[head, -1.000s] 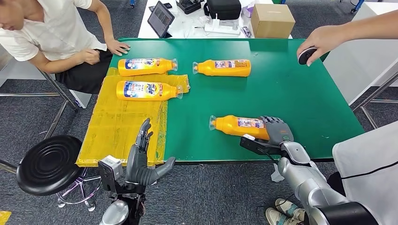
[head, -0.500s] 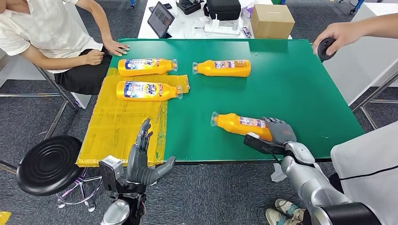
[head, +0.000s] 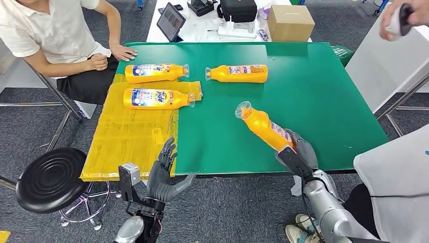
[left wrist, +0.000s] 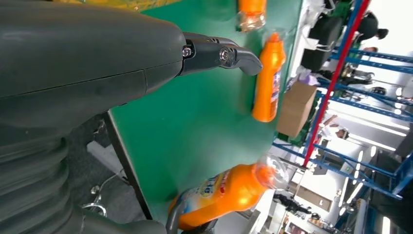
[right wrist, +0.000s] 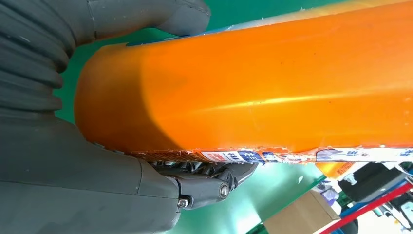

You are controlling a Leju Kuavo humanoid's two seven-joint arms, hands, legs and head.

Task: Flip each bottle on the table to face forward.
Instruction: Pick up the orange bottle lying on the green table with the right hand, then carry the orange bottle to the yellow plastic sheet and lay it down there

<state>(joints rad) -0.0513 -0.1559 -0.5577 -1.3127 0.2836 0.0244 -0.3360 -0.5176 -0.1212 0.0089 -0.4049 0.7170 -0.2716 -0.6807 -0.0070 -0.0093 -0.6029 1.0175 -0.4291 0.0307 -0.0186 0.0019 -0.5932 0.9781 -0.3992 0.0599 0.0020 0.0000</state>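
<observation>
Several orange bottles are on the green table (head: 324, 101). My right hand (head: 298, 152) grips the base of one bottle (head: 265, 129) near the front edge and holds it tilted, neck raised toward the far left. The right wrist view shows that bottle (right wrist: 272, 83) pressed against my right hand (right wrist: 97, 161). Two bottles lie at the far left, one (head: 154, 72) behind the other (head: 157, 98), whose blue label faces up. A further bottle (head: 238, 73) lies at the far middle. My left hand (head: 164, 174) hangs open above the front edge, fingers spread (left wrist: 214, 51).
A yellow sheet (head: 126, 136) covers the table's left side. A seated person rests a hand (head: 124, 51) on the far left corner. A black stool (head: 50, 177) stands front left. Behind are a cardboard box (head: 291, 23) and a tablet (head: 170, 20). Another person (head: 394, 187) stands right.
My right hand has lifted the near bottle's neck off the table and swung it up, so it now tilts. The person's hand at the far right has drawn up and away.
</observation>
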